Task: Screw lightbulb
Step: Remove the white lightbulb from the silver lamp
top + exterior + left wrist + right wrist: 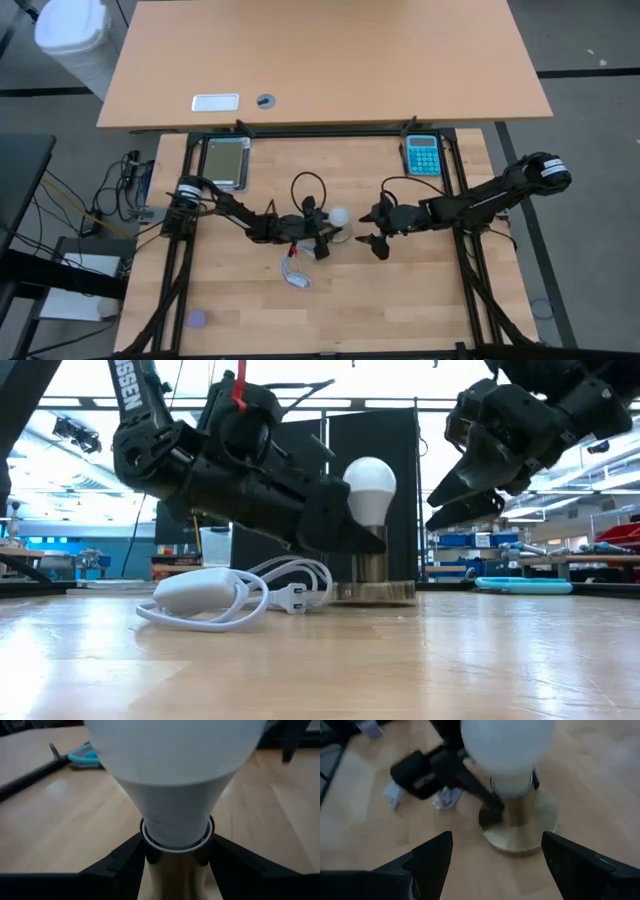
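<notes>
The left gripper (176, 857) has its two dark fingers (122, 857) drawn in narrow on either side of the metal socket, just under the neck of the lightbulb (175, 775); they press against the socket (175, 875) rather than the white globe. In the low view that gripper (350, 538) reaches in from the left of the frame, and the lightbulb (369, 485) stands upright in the socket (370, 567) on a round metal base (375, 592), a little right of centre. A coiled white cable (225, 595) with its plug lies on the table (400, 660) just left of the base.

The right gripper (495, 865) has its fingers (432, 857) spread wide and holds nothing; it hangs near the lightbulb (507, 750) without touching it, at the upper right of the low view (470, 495).

From above, the lightbulb (340, 215) sits near the middle of the frame, the left gripper (325, 238) beside it and the right gripper (378, 228) just to its right. A blue calculator (422, 154) lies at the table's far edge, right of centre.
</notes>
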